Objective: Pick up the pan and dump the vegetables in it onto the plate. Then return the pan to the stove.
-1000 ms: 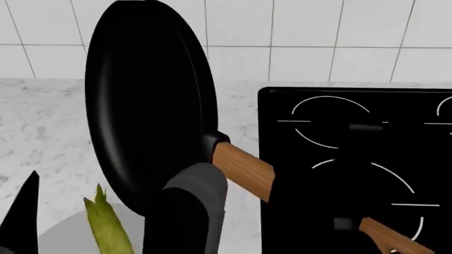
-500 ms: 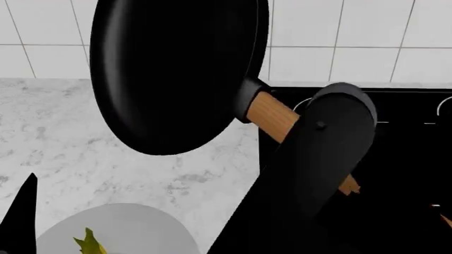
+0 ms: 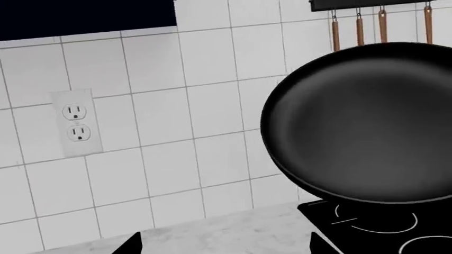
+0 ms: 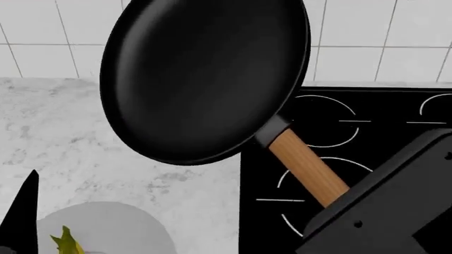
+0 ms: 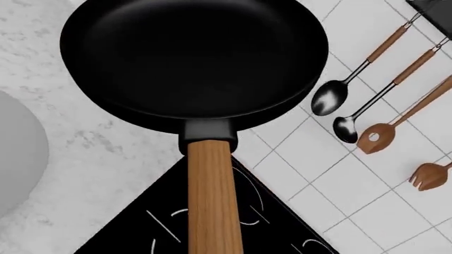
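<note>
- Black frying pan (image 4: 201, 79) held aloft, tilted, its empty inside facing the head camera, above the seam between the marble counter (image 4: 78, 143) and the stove (image 4: 353, 132).
- Straight wooden handle (image 4: 307, 168) slanting down from the pan to the right arm's black housing (image 4: 385, 211), where its far end is covered.
- Right gripper's fingers hidden in every view; impossible to tell directly how they stand, though the raised pan touches nothing else.
- In the right wrist view, pan (image 5: 194, 58) seen along its handle (image 5: 211, 196), with nothing in the bowl; counter and a corner of the cooktop (image 5: 169, 227) below it.
- Same view: an edge of the pale plate (image 5: 18, 153) on the counter, well apart from the pan.
- Plate (image 4: 113, 227) low in the head view on the counter, left of the stove, bearing the green tip of the corn cob (image 4: 65, 242); rest of the cob cut off by the frame edge.
- Left gripper (image 3: 222, 246) showing only two dark fingertips spread wide apart, with nothing between them.
- Left wrist view: pan (image 3: 367, 121) hanging above the stove's white burner arcs (image 3: 374, 225), before a white tiled wall (image 3: 190, 106) with a double wall outlet (image 3: 76, 121).
- Spoons and wooden utensils (image 5: 374, 100) hanging from a rail on the tiles behind the stove.
</note>
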